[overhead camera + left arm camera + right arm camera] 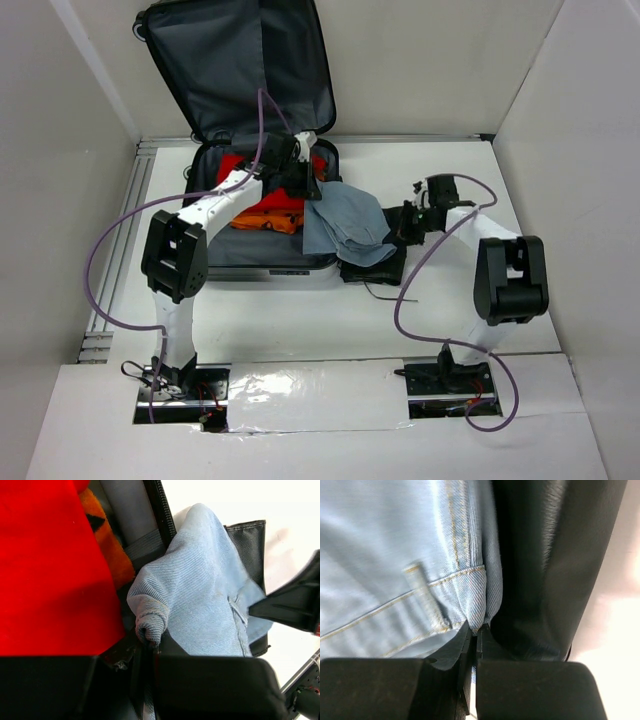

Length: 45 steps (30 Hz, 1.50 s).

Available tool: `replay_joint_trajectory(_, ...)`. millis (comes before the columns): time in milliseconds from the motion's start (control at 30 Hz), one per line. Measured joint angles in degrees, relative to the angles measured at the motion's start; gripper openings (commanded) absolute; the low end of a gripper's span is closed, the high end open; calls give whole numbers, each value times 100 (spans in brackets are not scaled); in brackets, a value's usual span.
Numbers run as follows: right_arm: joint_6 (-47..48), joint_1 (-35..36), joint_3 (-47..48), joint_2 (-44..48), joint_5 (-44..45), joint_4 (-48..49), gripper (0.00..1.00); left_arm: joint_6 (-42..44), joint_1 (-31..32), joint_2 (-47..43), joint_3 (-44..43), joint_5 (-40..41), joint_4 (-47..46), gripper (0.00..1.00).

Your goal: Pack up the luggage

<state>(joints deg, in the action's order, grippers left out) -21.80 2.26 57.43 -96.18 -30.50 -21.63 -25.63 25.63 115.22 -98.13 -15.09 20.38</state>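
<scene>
Jeans (345,228) drape across luggage (268,263) rim onto black garment (378,268).

luggage (240,70) lining: dark grey woven cloth, faint sheen
jeans (200,595): pale blue denim, ribbed twill weave, tan stitching
red garment (45,565): smooth matt cloth
orange garment (107,545): fuzzy napped cloth
black garment (545,565): leather-like, soft sheen, faintly grained
table (330,320): white, smooth, matt
base sheet (300,395): glossy white

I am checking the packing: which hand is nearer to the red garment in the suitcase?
Left. The left hand is over the suitcase, right beside the red garment, pinching the jeans. The right hand is outside the suitcase, pinching the jeans' other side.
</scene>
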Motion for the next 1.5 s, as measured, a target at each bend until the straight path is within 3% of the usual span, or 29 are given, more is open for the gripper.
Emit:
replay_joint_trajectory(333,59,127,1180,1023,146,-586,0,175,-234,-157,-514,44,452,0)
replay_joint_trajectory(533,-79,562,1646,929,85,-621,0,286,-772,-601,-560,26,634,0)
replay_joint_trajectory(900,-306,1775,4011,-988,186,-413,0,474,-2135,-820,-562,-13,793,0)
replay_joint_trajectory(1067,-433,2041,4885,-2131,254,-345,0,494,-2697,-463,-855,-105,876,0)
replay_joint_trajectory(1267,-472,2367,5243,-2903,498,-367,0,605,-2911,225,-1078,-55,957,0)
replay_joint_trajectory(1500,-481,2498,5348,-3040,820,-393,0,645,-2951,765,-1283,111,973,0)
